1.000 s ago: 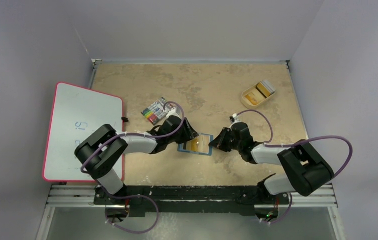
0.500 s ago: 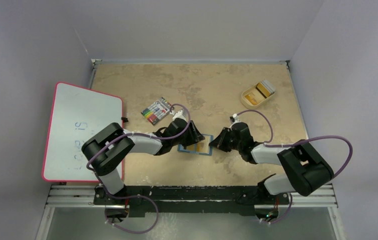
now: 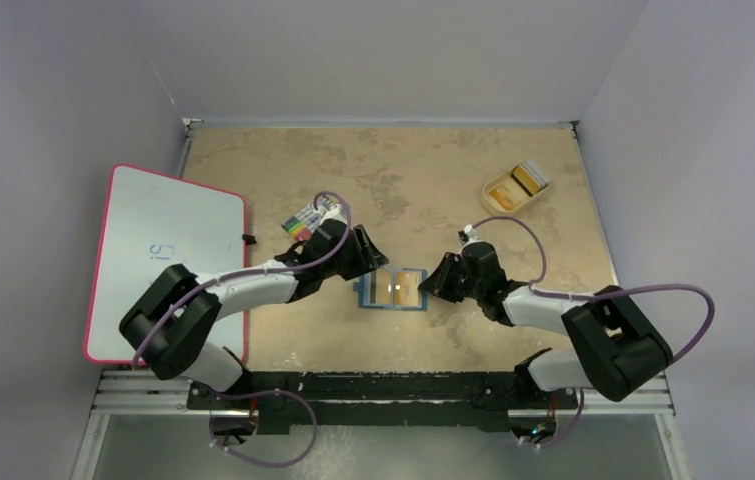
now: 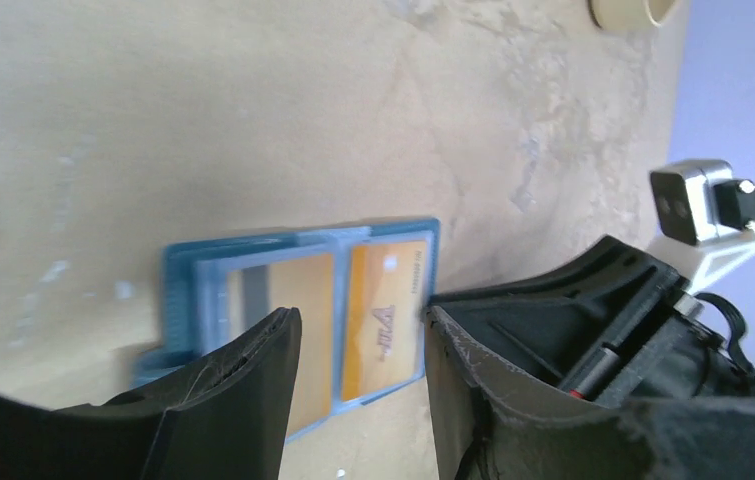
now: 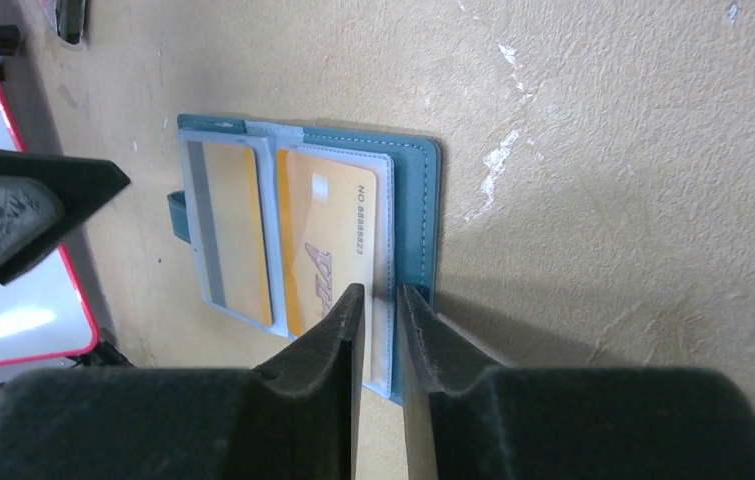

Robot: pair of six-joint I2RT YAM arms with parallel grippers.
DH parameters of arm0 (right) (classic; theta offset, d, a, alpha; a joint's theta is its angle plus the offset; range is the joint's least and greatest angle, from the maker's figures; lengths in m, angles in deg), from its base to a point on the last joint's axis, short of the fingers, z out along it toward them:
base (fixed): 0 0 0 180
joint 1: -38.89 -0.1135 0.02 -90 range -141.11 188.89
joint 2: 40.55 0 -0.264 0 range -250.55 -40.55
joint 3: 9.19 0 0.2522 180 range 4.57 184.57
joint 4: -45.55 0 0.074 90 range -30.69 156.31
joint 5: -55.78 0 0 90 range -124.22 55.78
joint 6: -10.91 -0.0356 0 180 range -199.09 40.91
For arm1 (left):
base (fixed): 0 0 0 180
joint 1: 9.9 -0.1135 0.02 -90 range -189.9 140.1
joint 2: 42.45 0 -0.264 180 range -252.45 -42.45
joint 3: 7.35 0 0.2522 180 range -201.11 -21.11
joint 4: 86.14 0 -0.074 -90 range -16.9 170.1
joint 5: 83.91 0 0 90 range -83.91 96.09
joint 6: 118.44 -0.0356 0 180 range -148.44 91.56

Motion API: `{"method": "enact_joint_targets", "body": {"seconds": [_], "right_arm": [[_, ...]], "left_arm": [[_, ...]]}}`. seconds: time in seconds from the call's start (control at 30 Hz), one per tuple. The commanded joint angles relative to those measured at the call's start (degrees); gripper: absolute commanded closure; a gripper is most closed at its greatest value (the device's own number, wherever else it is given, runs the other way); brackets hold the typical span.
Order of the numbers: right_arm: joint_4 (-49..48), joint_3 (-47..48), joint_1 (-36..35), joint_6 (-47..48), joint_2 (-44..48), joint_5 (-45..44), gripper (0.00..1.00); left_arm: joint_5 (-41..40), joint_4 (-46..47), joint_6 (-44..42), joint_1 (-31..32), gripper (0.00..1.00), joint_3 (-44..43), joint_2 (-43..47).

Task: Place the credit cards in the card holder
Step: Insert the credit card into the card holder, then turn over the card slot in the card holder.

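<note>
Teal card holder lay open on the bench, two orange credit cards sat inside it, left claw hovered released at its left edge, right claw nearly clenched over its right edge, grip impossible to tell.

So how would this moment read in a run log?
card holder: open flat, two cards inside | left fingers: open near it | right fingers: barely apart at its edge

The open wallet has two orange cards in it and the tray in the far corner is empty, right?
Not quite: the tray holds cards too, as the top view shows. The wallet does lie open with two orange cards in it.
</note>
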Motion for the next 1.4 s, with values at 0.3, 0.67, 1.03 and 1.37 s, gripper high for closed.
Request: {"method": "enact_joint_targets", "body": {"seconds": [0.3,0.67,1.03,1.37], "right_arm": [[3.44,2.98,-0.05,2.02,2.92,0.51,0.72],[1.71,2.01,-0.14,1.94,1.65,1.15,0.72],[1.95,1.87,-0.15,1.93,2.0,1.26,0.72],[1.9,2.05,-0.16,2.02,1.82,1.35,0.72]], "left_arm": [[-2.4,-8.44,-4.88,-1.77,0.49,1.76,2.51],[1.22,-3.69,-3.55,-1.83,0.49,1.93,4.01],[2.92,0.07,-3.23,-1.91,0.49,2.74,0.34],[0.51,-0.98,-4.07,-1.84,0.49,3.19,-1.72]]}}
